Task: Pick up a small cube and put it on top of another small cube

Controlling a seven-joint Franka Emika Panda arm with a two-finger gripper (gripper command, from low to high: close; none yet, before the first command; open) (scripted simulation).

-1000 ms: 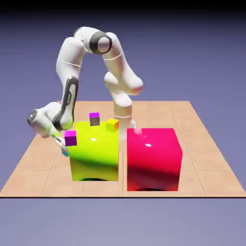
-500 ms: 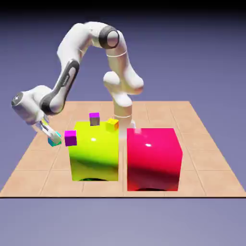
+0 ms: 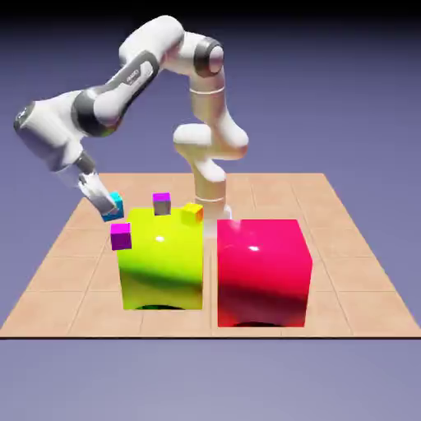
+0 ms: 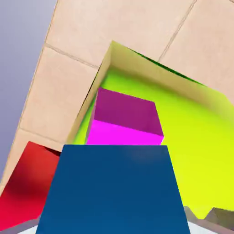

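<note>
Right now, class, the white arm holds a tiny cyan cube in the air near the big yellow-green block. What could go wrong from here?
1. The tiny cyan cube sits at the very tips of the gripper; it might slip out.
2. The small magenta cube perches at the corner of the big glossy yellow-green block, so a nudge could knock it off.
3. An off-centre release could topple the cyan cube.

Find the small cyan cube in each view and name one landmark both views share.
Exterior view: the small cyan cube sits in the gripper, upper left of the yellow-green block.
Hand view: the cube fills the bottom middle, looking dark blue.
Shared landmark: the magenta small cube on the yellow-green block.
</note>
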